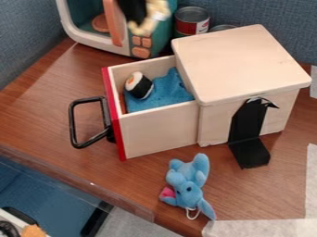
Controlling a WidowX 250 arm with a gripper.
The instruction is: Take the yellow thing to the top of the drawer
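The yellow thing (148,25) is showing against the gripper (136,17), toward the worktop's (43,109) far edge; whether it is being clamped, I cannot tell. Placing onto the drawer's top (241,62) is remaining.

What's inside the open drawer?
In the drawer: a sushi-like toy, black and white with an orange spot, by a blue cloth. The cloth hides most of the floor; anything under it can't be seen.
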